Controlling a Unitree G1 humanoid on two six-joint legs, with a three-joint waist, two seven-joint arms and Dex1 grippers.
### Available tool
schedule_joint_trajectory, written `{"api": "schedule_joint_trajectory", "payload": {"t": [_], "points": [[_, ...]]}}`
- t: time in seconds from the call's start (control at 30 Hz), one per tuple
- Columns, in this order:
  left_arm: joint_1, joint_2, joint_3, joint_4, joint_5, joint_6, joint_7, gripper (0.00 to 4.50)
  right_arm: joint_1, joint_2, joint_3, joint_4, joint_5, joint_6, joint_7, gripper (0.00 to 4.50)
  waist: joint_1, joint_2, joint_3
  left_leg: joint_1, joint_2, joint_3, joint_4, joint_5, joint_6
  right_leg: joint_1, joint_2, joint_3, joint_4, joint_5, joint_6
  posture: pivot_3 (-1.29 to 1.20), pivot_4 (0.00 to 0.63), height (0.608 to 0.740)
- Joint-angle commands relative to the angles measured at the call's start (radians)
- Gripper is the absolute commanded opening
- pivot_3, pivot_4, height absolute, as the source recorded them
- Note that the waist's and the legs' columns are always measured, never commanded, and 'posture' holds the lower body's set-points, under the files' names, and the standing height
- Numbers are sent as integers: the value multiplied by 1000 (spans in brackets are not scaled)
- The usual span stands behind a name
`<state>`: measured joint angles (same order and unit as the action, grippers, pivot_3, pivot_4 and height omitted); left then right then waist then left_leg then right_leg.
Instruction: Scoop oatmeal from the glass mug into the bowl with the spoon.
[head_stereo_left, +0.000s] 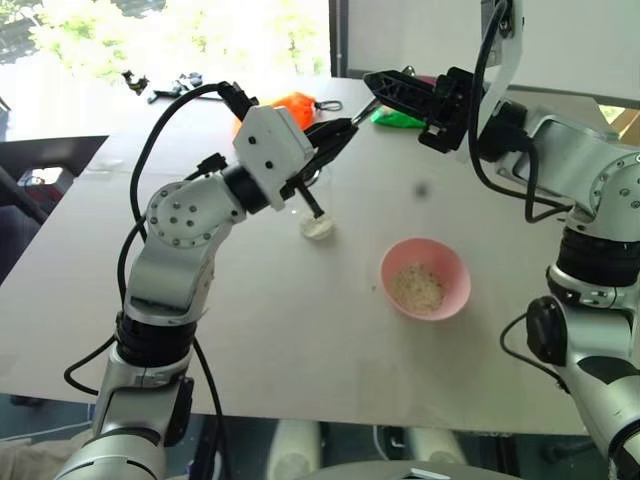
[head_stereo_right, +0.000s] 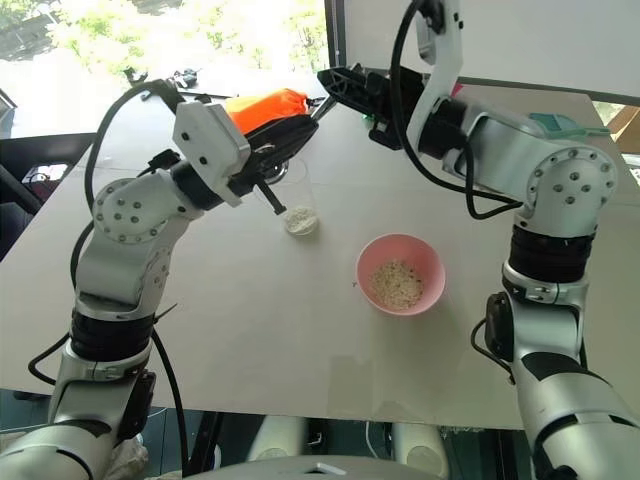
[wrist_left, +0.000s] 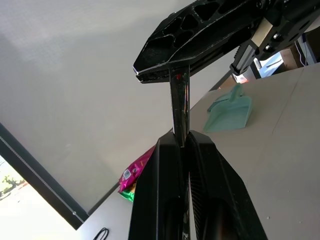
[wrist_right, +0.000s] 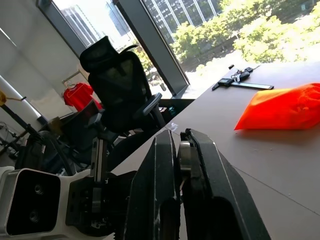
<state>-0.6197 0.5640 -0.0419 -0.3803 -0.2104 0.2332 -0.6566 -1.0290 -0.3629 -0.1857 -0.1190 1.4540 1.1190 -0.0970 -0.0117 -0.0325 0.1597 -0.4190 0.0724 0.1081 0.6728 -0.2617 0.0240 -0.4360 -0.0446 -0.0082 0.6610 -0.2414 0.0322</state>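
Observation:
My left gripper (head_stereo_left: 343, 129) is shut on the lower end of the silver spoon (wrist_left: 179, 107), which it holds in the air above the table. The spoon's upper end sits between the fingers of my right gripper (head_stereo_left: 373, 86), which is shut on it too; a bit of metal shows between those fingers (wrist_right: 165, 165). Under my left gripper the glass mug (head_stereo_left: 316, 212) stands upright on the table, with a little pale oatmeal (head_stereo_left: 317, 229) in its bottom. The pink bowl (head_stereo_left: 449, 262) stands to the right and nearer, with oatmeal (head_stereo_left: 417, 287) in it.
An orange bag (head_stereo_left: 295, 103) and a green packet (head_stereo_left: 395, 118) lie at the back of the white table (head_stereo_left: 300, 330). A teal dustpan (wrist_left: 230, 112) lies further off. Black tools (head_stereo_left: 180, 85) rest at the far left edge. An office chair (wrist_right: 120, 95) stands beyond the table.

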Motion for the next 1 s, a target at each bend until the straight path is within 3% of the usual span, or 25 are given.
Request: {"api": "schedule_joint_trajectory", "payload": {"t": [0.03, 0.1, 0.23, 0.33, 0.4, 0.6, 0.8, 1.0], "points": [[-17, -29, 95, -32, -191, 88, -21, 371, -1, -9, -8, -12, 8, -8, -8, 6, 0, 0, 0, 0, 0, 0, 0, 0, 0, 0, 0, 0, 0, 0, 0, 0, 150, 740], [-23, -49, 162, -36, -309, 160, -10, 1037, -1, -11, -15, -8, 15, -12, -13, 0, -1, 0, 0, 0, 1, -1, 0, 0, 0, 0, 0, 0, 0, 0, 0, 0, 150, 740], [-20, -33, 251, -38, -329, 262, 108, 2849, 8, -41, -44, -5, 38, -16, -19, 0, -1, 0, 0, 0, 1, -5, 1, 0, 0, 0, 0, 0, 0, 0, 0, 0, 150, 740], [111, -14, 398, -46, -433, 441, 199, 4306, 65, -110, -132, -19, 103, -38, -50, 0, -1, 0, 0, 0, 1, -5, 1, 0, 0, 0, 0, 0, 0, 0, 0, 0, 150, 740], [226, -19, 464, -36, -474, 511, 230, 4306, 120, -139, -164, -58, 145, -55, -75, 0, -2, 1, -1, 1, 1, -5, -1, 0, 0, 1, -1, 1, 0, 0, 0, 0, 150, 740], [422, 3, 384, 29, -322, 427, 219, 4306, 257, -250, -226, -133, 268, -89, -132, 0, 5, 1, 0, 1, 0, -4, -1, 0, 0, 0, -1, 0, 0, 0, 0, 0, 150, 740], [333, 0, 276, 208, -218, 376, 214, 4306, 354, -371, -253, -195, 371, -139, -167, 0, 12, 1, 0, 3, -1, -2, 1, -2, 4, 4, -1, -1, 1, 0, 0, 0, 150, 740], [197, -46, 200, 375, -151, 278, 191, 4306, 405, -415, -235, -256, 423, -222, -212, 0, 8, 1, 0, 3, 0, -3, 1, -2, 4, 3, 0, 0, 1, 0, 0, 0, 150, 740]]}}
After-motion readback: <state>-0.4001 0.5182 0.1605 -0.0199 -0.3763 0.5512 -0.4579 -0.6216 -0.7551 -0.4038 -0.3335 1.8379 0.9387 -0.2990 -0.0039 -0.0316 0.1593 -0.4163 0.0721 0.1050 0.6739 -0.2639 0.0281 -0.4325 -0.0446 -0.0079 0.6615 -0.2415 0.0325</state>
